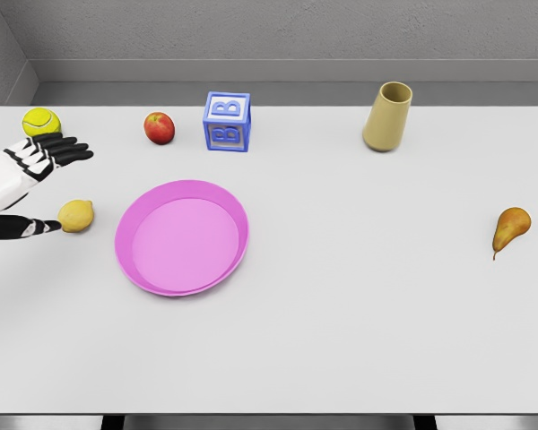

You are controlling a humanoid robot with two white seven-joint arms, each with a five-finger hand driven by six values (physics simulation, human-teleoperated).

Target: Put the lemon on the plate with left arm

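A yellow lemon (76, 216) lies on the white table, just left of the pink plate (181, 237). My left hand (45, 184) comes in from the left edge, open, with its fingers (61, 150) stretched out above the lemon and its thumb (31, 227) touching or nearly touching the lemon's left side. Nothing is held. The plate has nothing on it. My right arm does not show.
A yellow-green tennis ball (40, 121) sits at the back left, just behind my fingers. A red apple (160, 128) and a blue letter block (227, 122) stand behind the plate. A tan cup (388, 117) is at the back right, a pear (510, 228) far right.
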